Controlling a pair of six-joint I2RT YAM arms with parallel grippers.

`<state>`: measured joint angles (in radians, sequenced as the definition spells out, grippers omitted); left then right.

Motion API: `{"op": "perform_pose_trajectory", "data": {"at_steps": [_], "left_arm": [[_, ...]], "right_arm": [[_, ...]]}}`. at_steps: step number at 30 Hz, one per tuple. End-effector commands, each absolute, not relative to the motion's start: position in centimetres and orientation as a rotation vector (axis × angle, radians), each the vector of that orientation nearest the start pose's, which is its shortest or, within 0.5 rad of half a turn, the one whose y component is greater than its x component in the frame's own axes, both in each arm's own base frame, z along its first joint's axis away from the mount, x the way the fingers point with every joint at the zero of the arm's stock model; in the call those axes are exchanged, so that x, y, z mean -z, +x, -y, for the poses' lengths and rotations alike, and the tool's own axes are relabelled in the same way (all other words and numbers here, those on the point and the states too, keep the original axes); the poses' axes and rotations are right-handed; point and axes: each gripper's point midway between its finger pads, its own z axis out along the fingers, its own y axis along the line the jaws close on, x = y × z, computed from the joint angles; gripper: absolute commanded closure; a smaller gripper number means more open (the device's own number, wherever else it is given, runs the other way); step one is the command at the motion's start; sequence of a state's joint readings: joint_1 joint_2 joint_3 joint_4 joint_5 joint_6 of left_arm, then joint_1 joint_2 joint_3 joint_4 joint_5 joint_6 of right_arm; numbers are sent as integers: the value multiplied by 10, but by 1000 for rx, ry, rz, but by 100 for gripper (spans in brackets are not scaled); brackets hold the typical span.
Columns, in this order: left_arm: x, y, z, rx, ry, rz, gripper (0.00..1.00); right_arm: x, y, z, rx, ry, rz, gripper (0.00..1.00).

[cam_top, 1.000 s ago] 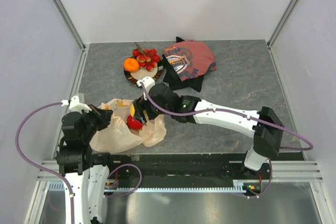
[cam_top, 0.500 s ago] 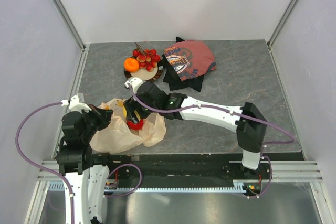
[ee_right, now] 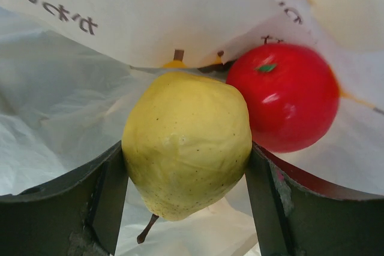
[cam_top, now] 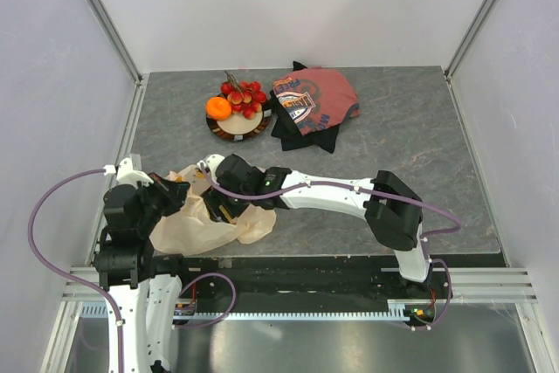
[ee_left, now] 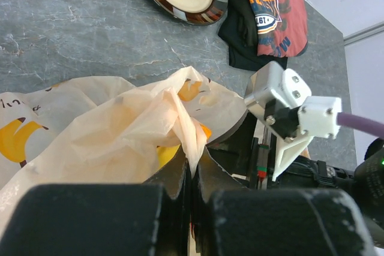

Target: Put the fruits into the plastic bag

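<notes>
The plastic bag [cam_top: 205, 226] lies crumpled at the table's near left. My left gripper [ee_left: 193, 161] is shut on a bunched fold of the plastic bag [ee_left: 114, 121] at its mouth, holding it up. My right gripper [ee_right: 187, 169] is inside the bag, shut on a yellow pear [ee_right: 186, 139] with a finger against each side. A shiny red apple [ee_right: 283, 95] rests on the plastic bag [ee_right: 60, 94] just behind the pear. From above, the right gripper [cam_top: 218, 207] is sunk in the bag's opening. An orange [cam_top: 218, 107] and red berries [cam_top: 244, 96] sit on the plate [cam_top: 229, 131].
A red-and-black printed cloth [cam_top: 313, 104] lies folded right of the plate. The right arm [cam_top: 323, 194] stretches leftward across the table's near half. Grey walls and metal rails close in the table.
The right arm has pushed further left and down into the bag with the pear. The apple and pear seen earlier from above are now hidden by bag and gripper.
</notes>
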<state>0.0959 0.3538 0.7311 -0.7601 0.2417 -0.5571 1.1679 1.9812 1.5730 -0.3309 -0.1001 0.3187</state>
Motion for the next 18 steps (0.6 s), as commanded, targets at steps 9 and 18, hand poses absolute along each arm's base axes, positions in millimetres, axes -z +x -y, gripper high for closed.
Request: {"op": "perform_pose_trajectory", "data": {"at_steps": [9, 18], "left_arm": [[-237, 195, 51, 584, -468, -1894, 98], [-235, 195, 50, 580, -475, -1899, 98]], "right_arm": [[-109, 170, -511, -901, -1098, -2247, 50], [-116, 174, -510, -886, -1103, -2215, 14]]}}
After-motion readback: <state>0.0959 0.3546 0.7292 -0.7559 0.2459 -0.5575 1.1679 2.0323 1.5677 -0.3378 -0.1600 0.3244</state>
